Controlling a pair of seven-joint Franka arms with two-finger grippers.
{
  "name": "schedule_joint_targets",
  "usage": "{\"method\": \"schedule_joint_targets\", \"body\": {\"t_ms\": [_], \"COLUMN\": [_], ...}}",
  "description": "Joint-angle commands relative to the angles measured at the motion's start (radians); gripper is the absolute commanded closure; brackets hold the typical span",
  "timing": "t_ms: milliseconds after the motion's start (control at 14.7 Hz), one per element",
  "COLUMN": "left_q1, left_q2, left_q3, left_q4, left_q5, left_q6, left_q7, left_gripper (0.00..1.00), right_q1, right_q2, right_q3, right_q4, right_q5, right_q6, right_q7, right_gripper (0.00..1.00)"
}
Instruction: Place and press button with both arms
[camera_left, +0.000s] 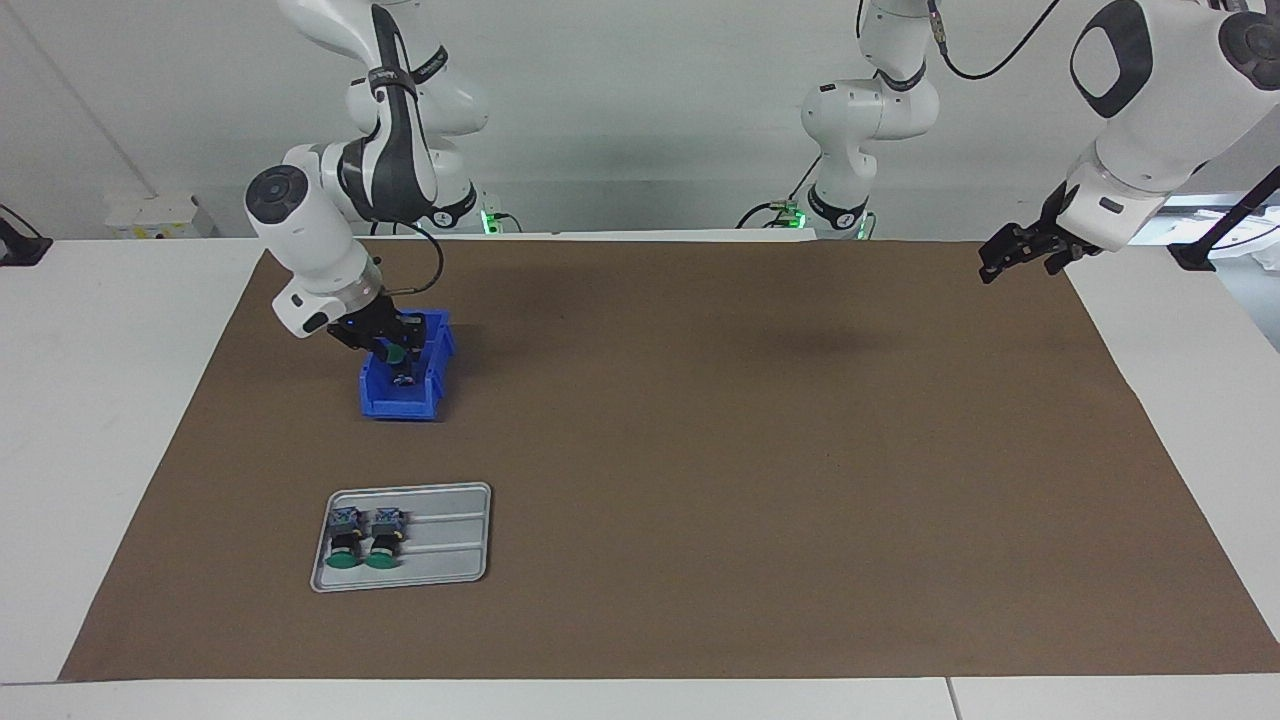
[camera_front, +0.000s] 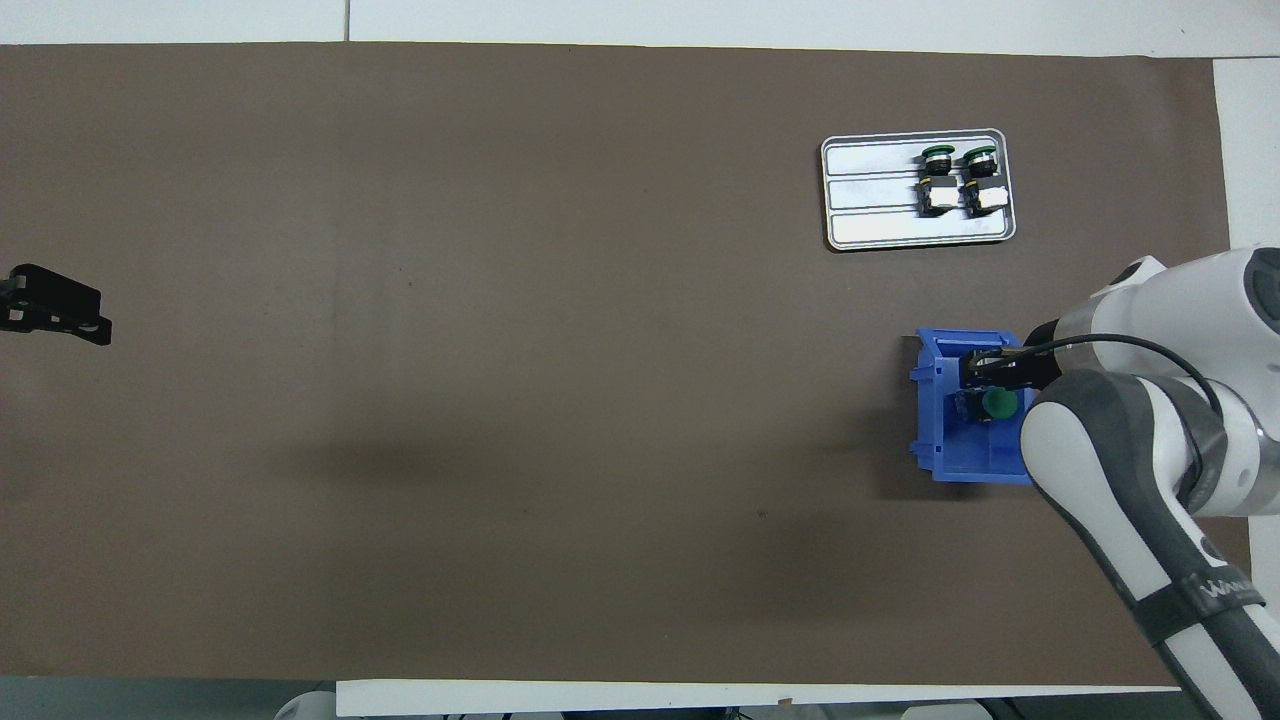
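Right gripper (camera_left: 398, 345) sat in the blue bin (camera_left: 432, 385) by a green button (camera_left: 396, 353), grip unclear; left gripper (camera_left: 1010, 255) waited, wide open.

**Count on the bench**

Three buttons: two (camera_left: 347, 541) (camera_left: 384, 540) lie in the tray (camera_left: 455, 535), one (camera_left: 396, 354) is in the bin (camera_left: 437, 375). One tray, one blue bin, one brown mat (camera_left: 700, 450), two arms (camera_left: 330, 250) (camera_left: 1150, 130).
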Motion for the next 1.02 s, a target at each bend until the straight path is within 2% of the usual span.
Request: {"method": "schedule_joint_targets", "body": {"t_ms": [0, 68, 339, 475, 950], "left_q1": [0.006, 0.006, 0.005, 0.006, 0.006], "left_q2": [-0.018, -0.018, -0.018, -0.018, -0.019], "left_q3": [0.0, 0.0, 0.0, 0.0, 0.0], "left_q4": [-0.015, -0.015, -0.015, -0.015, -0.015], "left_q5": [-0.008, -0.008, -0.008, -0.008, -0.008], "left_q6": [0.009, 0.009, 0.008, 0.008, 0.009], "left_q7": [-0.01, -0.01, -0.01, -0.01, -0.012], "left_gripper": [0.0, 0.0, 0.0, 0.0, 0.0], "right_q1": [-0.016, -0.018, -0.027, -0.022, -0.025], "right_q2": [-0.003, -0.003, 0.0, 0.045, 0.169], "right_q3": [0.006, 0.006, 0.001, 0.001, 0.015], "right_q4": [0.156, 0.224, 0.455, 0.586, 0.774], "right_q5": [0.003, 0.003, -0.037, -0.069, -0.108], "right_q6": [-0.174, -0.243, -0.472, -0.558, -0.669], "right_q7": [-0.031, -0.031, -0.034, -0.033, -0.033], "right_gripper": [0.21, 0.0, 0.0, 0.0, 0.0]}}
